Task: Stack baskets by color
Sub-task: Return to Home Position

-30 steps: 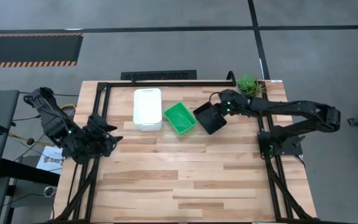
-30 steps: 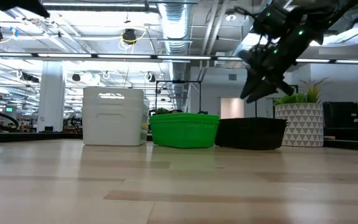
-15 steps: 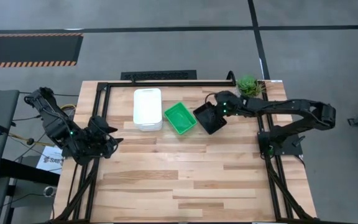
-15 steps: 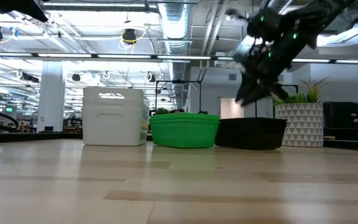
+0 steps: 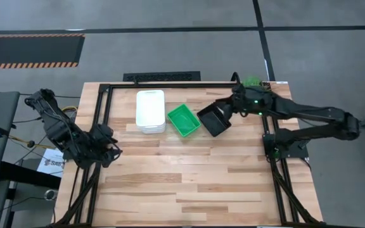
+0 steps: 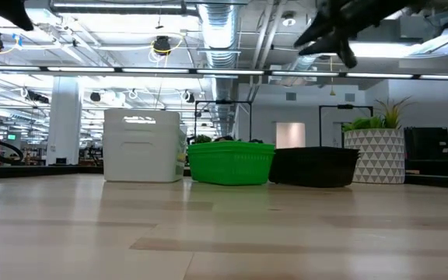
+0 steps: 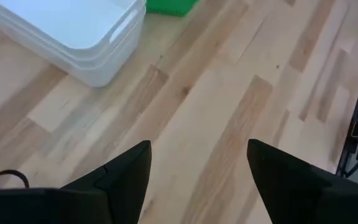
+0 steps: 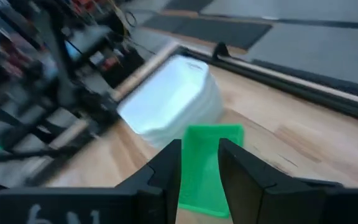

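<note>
Tabletop (image 5: 189, 177): light wood. Far side, row seen from above, left to right: white baskets (image 5: 150, 111), stacked; green baskets (image 5: 184, 120) just beside, turned askew; black baskets (image 5: 213, 119) close beside green. Potted plant (image 6: 373, 152) at far right corner, partly covered by right arm (image 5: 309, 114). Right claw (image 8: 199, 165) raised over black stack's far edge, fingers narrowly apart, empty. Left claw (image 7: 197, 180) near tabletop's left edge, wide, empty.

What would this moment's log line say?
white stack, green stack, black stack; right gripper open above black stack; left gripper open, left edge
</note>
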You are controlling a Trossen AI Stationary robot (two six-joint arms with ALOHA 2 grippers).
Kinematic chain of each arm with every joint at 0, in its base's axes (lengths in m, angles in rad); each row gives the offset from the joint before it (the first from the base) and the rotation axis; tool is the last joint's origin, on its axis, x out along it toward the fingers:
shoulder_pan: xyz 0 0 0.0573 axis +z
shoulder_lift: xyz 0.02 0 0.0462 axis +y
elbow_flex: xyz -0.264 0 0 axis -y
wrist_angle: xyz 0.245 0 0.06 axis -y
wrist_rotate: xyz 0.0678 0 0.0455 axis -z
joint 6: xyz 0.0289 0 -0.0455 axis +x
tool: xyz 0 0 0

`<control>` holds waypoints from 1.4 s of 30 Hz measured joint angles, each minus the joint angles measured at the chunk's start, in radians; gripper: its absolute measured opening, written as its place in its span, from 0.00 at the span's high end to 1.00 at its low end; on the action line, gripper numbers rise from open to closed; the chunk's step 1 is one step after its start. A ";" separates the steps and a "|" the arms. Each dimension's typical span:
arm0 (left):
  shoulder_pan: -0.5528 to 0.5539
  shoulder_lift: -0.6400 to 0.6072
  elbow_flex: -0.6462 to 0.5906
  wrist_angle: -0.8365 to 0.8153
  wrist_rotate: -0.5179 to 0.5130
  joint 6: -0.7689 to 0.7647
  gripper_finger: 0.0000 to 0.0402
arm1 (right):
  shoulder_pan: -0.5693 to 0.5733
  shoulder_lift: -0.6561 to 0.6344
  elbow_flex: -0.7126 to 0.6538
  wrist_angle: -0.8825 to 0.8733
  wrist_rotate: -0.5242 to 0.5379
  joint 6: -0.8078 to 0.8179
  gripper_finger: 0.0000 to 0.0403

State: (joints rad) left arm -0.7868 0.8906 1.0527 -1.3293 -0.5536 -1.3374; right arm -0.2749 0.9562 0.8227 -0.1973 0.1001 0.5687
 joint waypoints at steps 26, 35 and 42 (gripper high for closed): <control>-0.054 -0.893 -0.439 0.760 -0.004 0.959 0.37 | 0.253 -0.634 -0.590 0.480 -0.030 -0.175 0.68; -0.059 -0.890 -0.559 0.807 0.143 1.024 0.37 | 0.313 -0.738 -0.813 0.638 0.012 -0.210 0.68; -0.059 -0.888 -0.616 0.907 0.255 1.050 0.37 | 0.370 -0.728 -0.813 0.535 0.015 -0.376 0.68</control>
State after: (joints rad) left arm -0.8455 0.0026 0.4371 -0.4221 -0.2989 -0.2871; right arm 0.0950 0.2284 0.0097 0.3375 0.1150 0.1925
